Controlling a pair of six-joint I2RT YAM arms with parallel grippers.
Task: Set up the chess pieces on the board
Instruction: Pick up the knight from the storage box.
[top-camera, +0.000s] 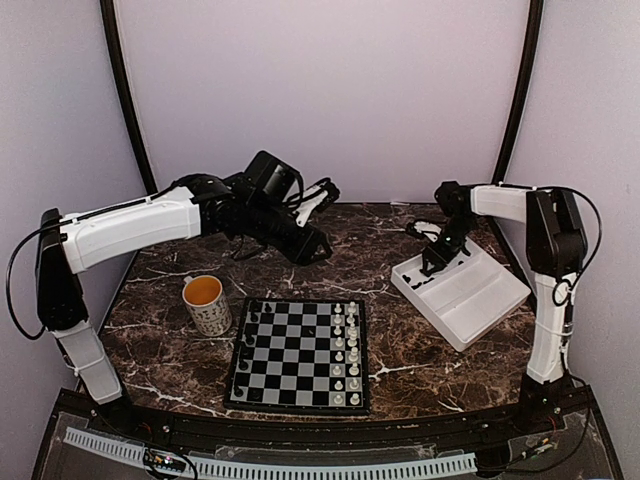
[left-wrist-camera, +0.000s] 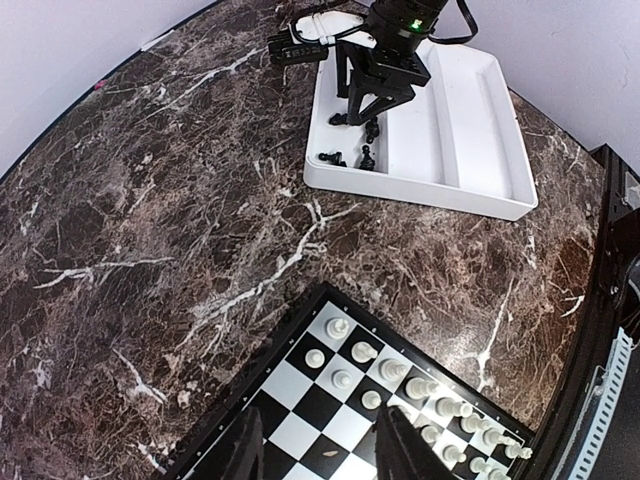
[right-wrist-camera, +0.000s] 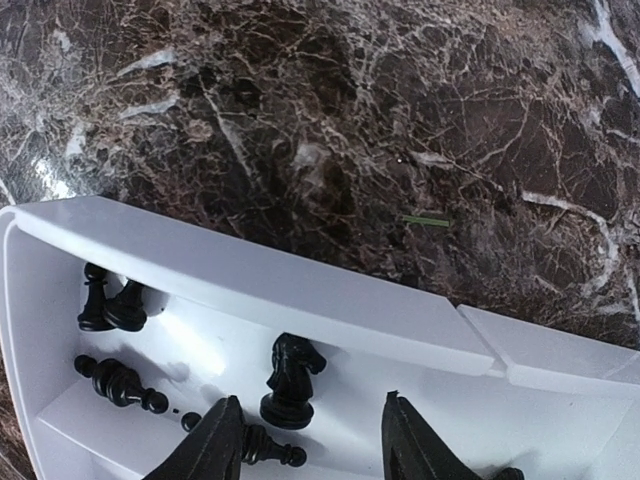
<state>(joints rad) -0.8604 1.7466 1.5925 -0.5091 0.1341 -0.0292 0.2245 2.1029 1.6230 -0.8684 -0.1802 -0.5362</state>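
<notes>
Lead: Status of the left tool (top-camera: 315, 247)?
Field: Poised above the dark marble desk (top-camera: 165, 345), beyond the far edge of the board (top-camera: 295, 352). Spread in the wrist view, pinching nothing. A large part of the board visible past the fingers (left-wrist-camera: 398, 445).
Lead: And the right tool (top-camera: 437, 262)?
Field: Down inside the white tray (top-camera: 485, 300), at its end nearer the board. Likewise spread, with nothing clamped. Upright black knight (right-wrist-camera: 291, 375) noted just ahead of the fingertips, in line with the gap. Contact not apparent.
Lead: Whereabouts of the chess pieces (right-wrist-camera: 118, 382)?
Field: Divided between 2 places. In the tray compartment under the right tool: the knight, 2 more close together by the tray wall, and at least 2 lying on their sides. On the board: several standing along the left edge column in the overhead view. Exact count too small to confirm.
Lead: Position of the board itself?
Field: Flat on the desk, between the 2 arm bases, left of the tray and not touching it.
Lead: Anything else of note?
Field: White pieces (top-camera: 346, 350) lined up in 2 columns on the board's right side. Plus a mug (top-camera: 208, 303), orange inside, standing just beside the board's far left corner.
</notes>
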